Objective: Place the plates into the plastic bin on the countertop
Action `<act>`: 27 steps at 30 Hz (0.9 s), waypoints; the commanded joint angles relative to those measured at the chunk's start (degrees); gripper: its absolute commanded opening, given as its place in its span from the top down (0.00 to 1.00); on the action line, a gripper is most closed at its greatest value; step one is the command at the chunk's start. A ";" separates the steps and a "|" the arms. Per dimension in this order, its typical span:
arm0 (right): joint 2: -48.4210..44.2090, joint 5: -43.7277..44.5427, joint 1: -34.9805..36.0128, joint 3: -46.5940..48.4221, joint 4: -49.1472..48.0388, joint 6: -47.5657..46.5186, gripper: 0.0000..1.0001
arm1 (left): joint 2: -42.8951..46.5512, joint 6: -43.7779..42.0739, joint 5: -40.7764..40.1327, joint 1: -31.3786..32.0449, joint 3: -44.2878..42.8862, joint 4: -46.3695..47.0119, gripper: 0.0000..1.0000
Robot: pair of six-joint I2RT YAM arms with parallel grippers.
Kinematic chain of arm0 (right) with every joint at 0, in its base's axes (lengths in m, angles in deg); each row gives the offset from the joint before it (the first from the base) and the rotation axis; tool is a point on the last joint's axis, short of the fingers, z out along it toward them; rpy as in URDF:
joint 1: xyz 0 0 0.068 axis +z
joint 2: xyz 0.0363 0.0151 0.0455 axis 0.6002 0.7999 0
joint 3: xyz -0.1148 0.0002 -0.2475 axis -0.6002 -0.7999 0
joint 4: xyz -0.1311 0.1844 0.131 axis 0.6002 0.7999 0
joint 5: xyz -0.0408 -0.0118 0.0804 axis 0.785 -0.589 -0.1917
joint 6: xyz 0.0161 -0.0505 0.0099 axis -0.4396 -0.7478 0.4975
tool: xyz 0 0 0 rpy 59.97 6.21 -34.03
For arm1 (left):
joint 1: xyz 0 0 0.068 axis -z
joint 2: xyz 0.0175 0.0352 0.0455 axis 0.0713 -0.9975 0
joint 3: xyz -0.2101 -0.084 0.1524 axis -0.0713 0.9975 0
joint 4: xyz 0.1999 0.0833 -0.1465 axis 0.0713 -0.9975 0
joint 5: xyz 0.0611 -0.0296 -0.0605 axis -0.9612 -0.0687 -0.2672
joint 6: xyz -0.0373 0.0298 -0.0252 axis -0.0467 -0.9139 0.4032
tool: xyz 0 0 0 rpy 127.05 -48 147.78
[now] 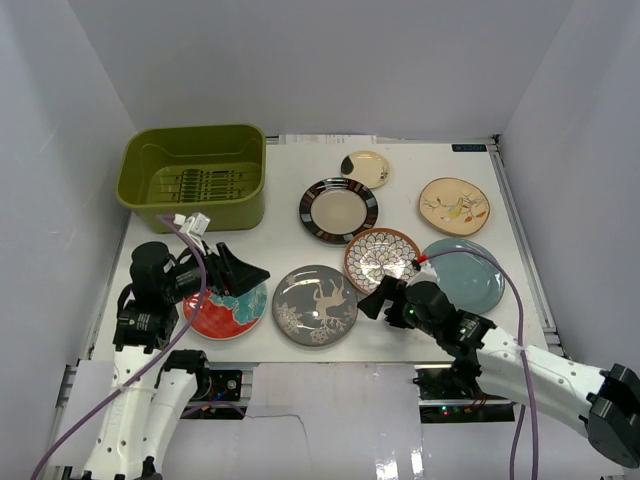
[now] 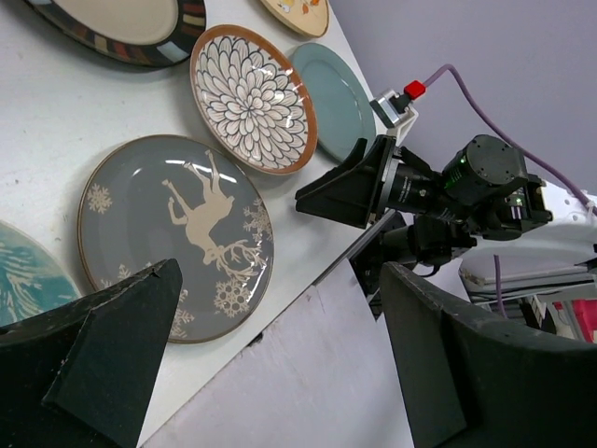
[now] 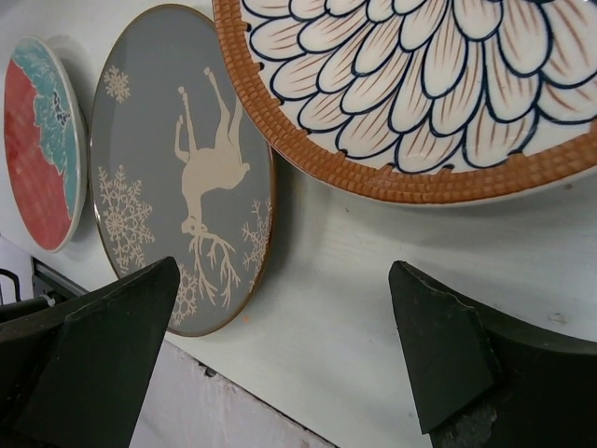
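Plastic bin (image 1: 200, 205), olive green, at far left back of countertop (image 1: 290, 255), slotted bottom in plain view from above. All seven plates out on the white surface, none inside the tub.

In front of the bin, left gripper (image 1: 248, 280): jaws spread wide, pinching nothing. Hangs over the right part of red-and-teal plate (image 1: 212, 312); not touching it. Same plate seen as a teal sliver at the lower left corner of the left wrist view.

Next rightward, grey plate (image 1: 315, 305) with pale deer and snowflakes, flat near the front edge, just beside the red-and-teal one. Framed between the spread fingers (image 2: 103, 355) in the left wrist view.

Behind it, black-rimmed plate (image 1: 338, 210), and farther back small cream plate (image 1: 365, 168), rims near each other.

Centre right, floral mandala plate (image 1: 380, 258) with brown rim, near the grey plate, with no clear gap between them.

Right gripper (image 1: 375, 298) low over the table beside those two, close to the front edge, wide open, gripping nothing. From its own wrist camera, both fingers (image 3: 438, 355) apart, with part of the grey plate and white surface between.

Farther right, plain light blue plate (image 1: 465, 275), rim hard against the mandala plate; touching or not, unclear. Behind that, cream plate with bird (image 1: 454, 205), apart from the rest.
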 commanded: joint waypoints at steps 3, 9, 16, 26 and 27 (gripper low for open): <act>6.84 2.12 2.58 -1.65 -13.28 4.03 0.04 | 0.70 -2.71 -2.74 0.32 -1.69 -6.26 0.02; 15.98 1.94 4.61 -1.83 -21.81 5.44 0.11 | -0.53 -2.97 -3.98 0.32 -1.61 -6.89 0.02; 28.46 2.38 5.49 -1.57 -34.38 9.66 0.29 | -1.85 -3.32 -3.19 0.32 -3.28 -6.80 0.07; 27.11 8.17 7.86 -2.88 -33.64 12.92 0.92 | -3.17 -3.94 -5.30 0.32 -5.21 -6.54 0.09; 24.63 9.31 9.08 -2.19 -31.51 11.35 0.92 | -3.43 -3.77 -6.69 0.32 -5.39 -6.36 0.09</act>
